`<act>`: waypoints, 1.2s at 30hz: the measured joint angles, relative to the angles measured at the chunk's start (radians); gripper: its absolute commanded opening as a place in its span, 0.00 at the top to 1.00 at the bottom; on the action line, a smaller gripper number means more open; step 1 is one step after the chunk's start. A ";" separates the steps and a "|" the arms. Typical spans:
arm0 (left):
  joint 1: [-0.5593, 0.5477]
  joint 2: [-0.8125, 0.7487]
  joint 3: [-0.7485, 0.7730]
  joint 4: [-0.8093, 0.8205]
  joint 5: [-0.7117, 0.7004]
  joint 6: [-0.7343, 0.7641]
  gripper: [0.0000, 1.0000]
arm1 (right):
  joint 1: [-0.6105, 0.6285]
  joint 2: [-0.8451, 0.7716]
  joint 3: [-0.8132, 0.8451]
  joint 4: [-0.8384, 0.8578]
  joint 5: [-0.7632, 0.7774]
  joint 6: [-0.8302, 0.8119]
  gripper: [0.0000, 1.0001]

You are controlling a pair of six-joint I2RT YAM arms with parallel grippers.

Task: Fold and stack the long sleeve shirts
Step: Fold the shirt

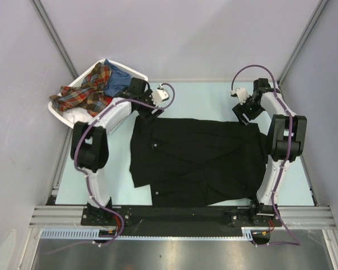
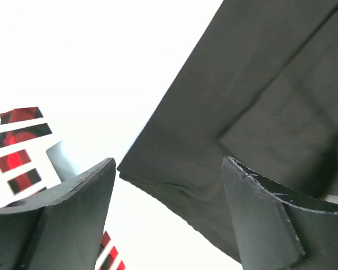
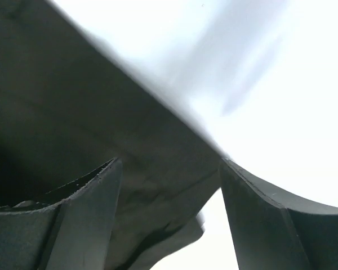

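A large black long sleeve shirt (image 1: 197, 160) lies spread on the table. My left gripper (image 1: 146, 114) is open over its far left corner; the left wrist view shows that black corner (image 2: 214, 140) between and below the open fingers. My right gripper (image 1: 245, 115) is open over the far right corner, and the black cloth edge (image 3: 158, 191) lies between its fingers in the right wrist view. Neither holds cloth. A red-orange plaid shirt (image 1: 84, 93) and a blue one (image 1: 117, 81) lie in the basket.
A white slatted basket (image 1: 65, 112) stands at the far left, next to my left arm; it also shows in the left wrist view (image 2: 22, 163). Grey walls close in the table on three sides. Purple cables loop off both wrists.
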 measured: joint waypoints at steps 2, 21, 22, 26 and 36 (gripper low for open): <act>0.000 0.064 0.044 -0.028 -0.033 0.038 0.22 | 0.005 0.040 0.019 0.009 0.018 -0.021 0.25; 0.024 0.338 0.223 -0.085 -0.216 0.196 0.44 | 0.008 0.135 0.042 0.030 0.085 -0.137 1.00; 0.026 0.340 0.224 -0.087 -0.216 0.202 0.48 | 0.012 0.135 0.042 0.029 0.089 -0.142 1.00; 0.027 0.346 0.226 -0.102 -0.208 0.218 0.83 | 0.018 0.139 0.043 0.031 0.106 -0.157 1.00; 0.029 0.449 0.386 -0.108 -0.206 0.216 1.00 | 0.021 0.193 0.099 0.174 0.215 -0.085 1.00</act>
